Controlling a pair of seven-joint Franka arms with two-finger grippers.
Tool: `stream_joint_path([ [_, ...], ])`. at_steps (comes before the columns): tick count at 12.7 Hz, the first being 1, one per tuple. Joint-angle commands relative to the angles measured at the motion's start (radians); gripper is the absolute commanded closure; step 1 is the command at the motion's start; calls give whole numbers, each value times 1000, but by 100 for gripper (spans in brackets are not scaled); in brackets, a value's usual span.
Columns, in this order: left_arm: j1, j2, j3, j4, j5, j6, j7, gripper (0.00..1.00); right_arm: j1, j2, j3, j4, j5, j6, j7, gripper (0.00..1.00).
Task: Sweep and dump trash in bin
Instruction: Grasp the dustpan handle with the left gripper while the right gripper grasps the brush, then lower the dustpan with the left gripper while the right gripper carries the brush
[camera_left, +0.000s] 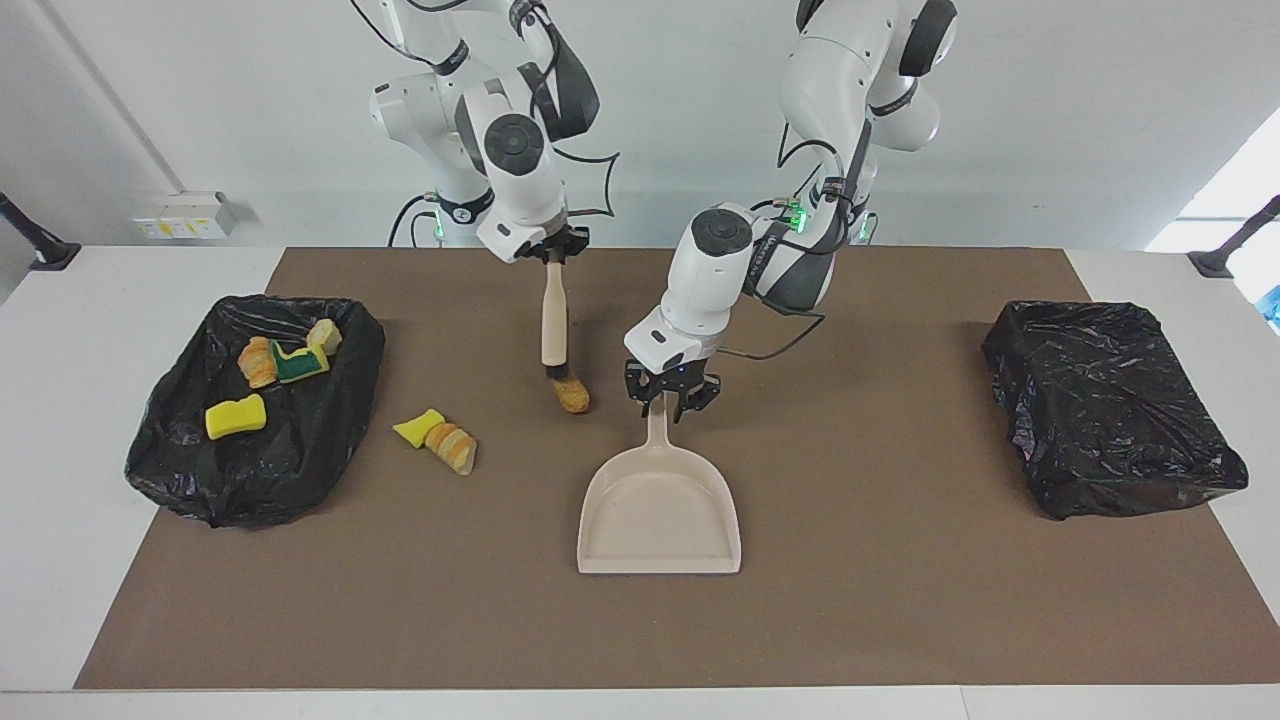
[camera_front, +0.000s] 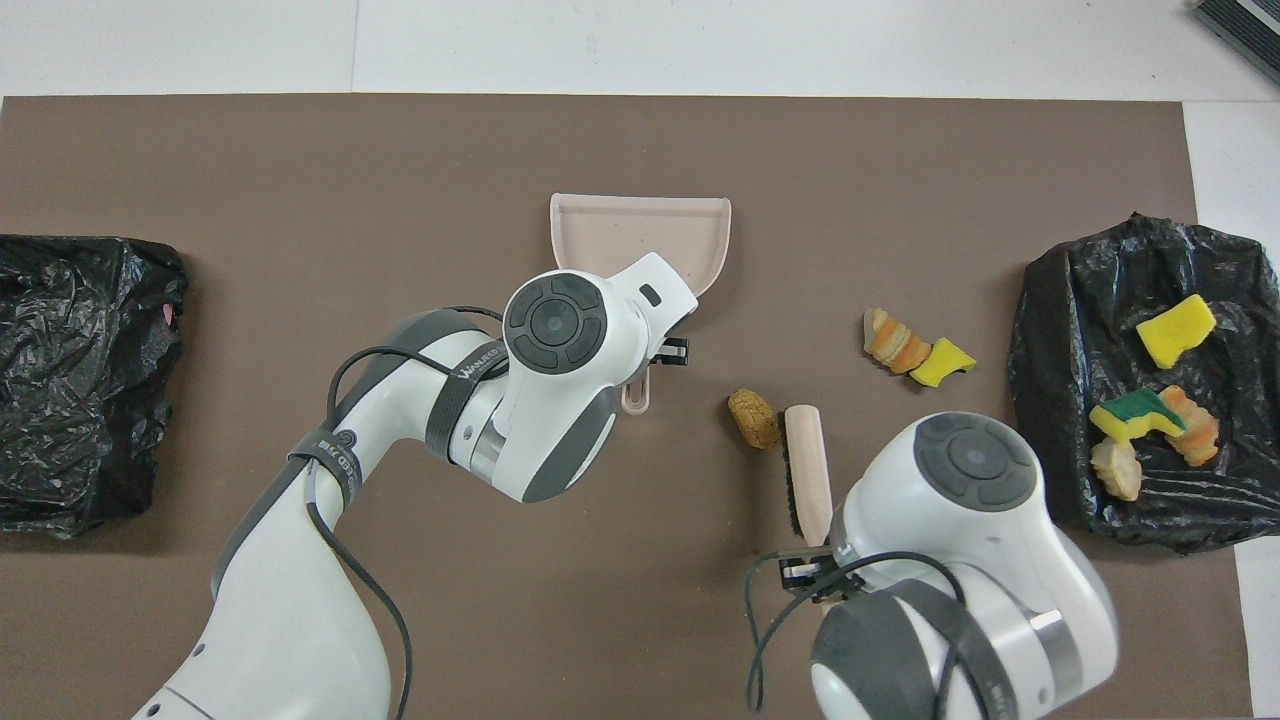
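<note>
A tan bread roll (camera_left: 572, 392) (camera_front: 752, 417) lies on the brown mat. My right gripper (camera_left: 553, 258) is shut on a beige-handled brush (camera_left: 553, 318) (camera_front: 808, 478), whose dark bristle end is in the air beside the roll on the side toward the right arm's end. My left gripper (camera_left: 668, 403) is closing on the handle of the beige dustpan (camera_left: 660, 510) (camera_front: 640, 232), which lies flat on the mat. A yellow sponge chunk (camera_left: 418, 427) (camera_front: 943, 362) and a croissant piece (camera_left: 452, 447) (camera_front: 890, 340) lie together between the roll and the bin (camera_left: 300, 450) (camera_front: 1050, 400), which holds several pieces.
A second black bag-covered bin (camera_left: 1110, 405) (camera_front: 80, 380) stands at the left arm's end of the mat. The brown mat (camera_left: 900, 600) is bare around the dustpan's mouth. White table margin borders the mat.
</note>
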Motion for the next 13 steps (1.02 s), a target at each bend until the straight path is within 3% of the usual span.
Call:
stream_joint_path([
  [1,-2,8,9,17,21,-26,3,100,-71,-9,11,18,-138,-11,-47,100],
  [5,32,-33,20,19,48,-119,263,100,-201,18,13,18,-309,96,-68,100],
  [8,90,-79,20,17,50,-196,487,100,-326,51,11,4,-389,208,-244,100],
  [13,129,-113,21,22,96,-283,924,100,-374,163,13,-2,-476,325,-245,100],
])
